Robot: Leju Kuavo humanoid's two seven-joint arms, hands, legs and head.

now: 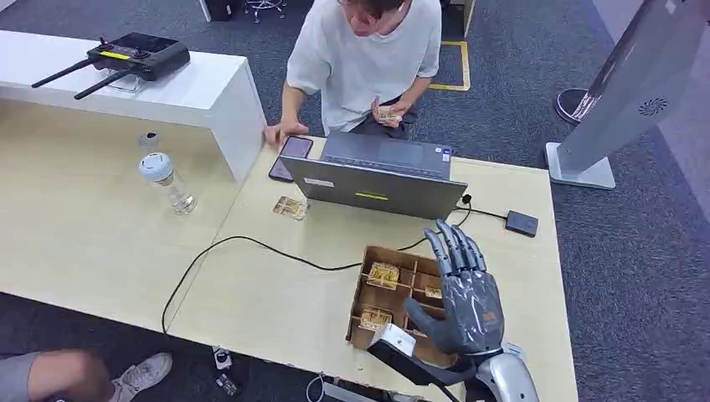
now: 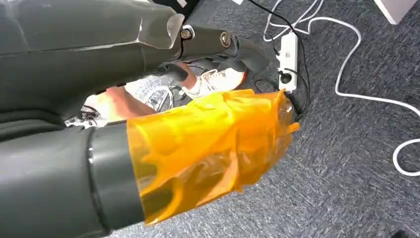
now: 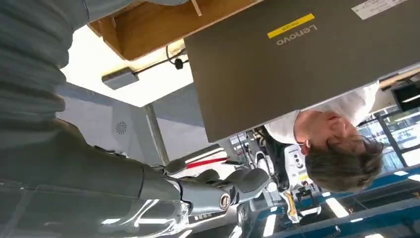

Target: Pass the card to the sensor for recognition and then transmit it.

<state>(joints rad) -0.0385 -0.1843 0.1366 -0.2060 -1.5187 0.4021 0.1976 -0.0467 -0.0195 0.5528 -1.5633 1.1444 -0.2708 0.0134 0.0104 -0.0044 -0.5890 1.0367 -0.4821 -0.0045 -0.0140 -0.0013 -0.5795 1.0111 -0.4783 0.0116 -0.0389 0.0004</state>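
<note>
Right hand (image 1: 465, 293) over the box (image 1: 377, 293), fingers spread, holding nothing.
Cards (image 1: 384, 274) lying in the box's compartments; one more card (image 1: 290, 207) on the table (image 1: 276, 293) at ten o'clock from the box, beside the laptop (image 1: 377, 180). Left thumb (image 2: 208, 144) wrapped in orange film, grip impossible to tell.

In the head view the right hand (image 1: 459, 293), lower right of the frame, covers the right side of the box (image 1: 381, 289), so the cards (image 1: 384, 274) in those compartments are hidden, and print on the visible ones is too small to read. The person (image 1: 365, 59) at top centre is cut off by the upper edge, and what they hold is a card like those in the box. In the left wrist view, orange film (image 2: 208, 148) wraps the left thumb, leaving the other fingers bare.
</note>
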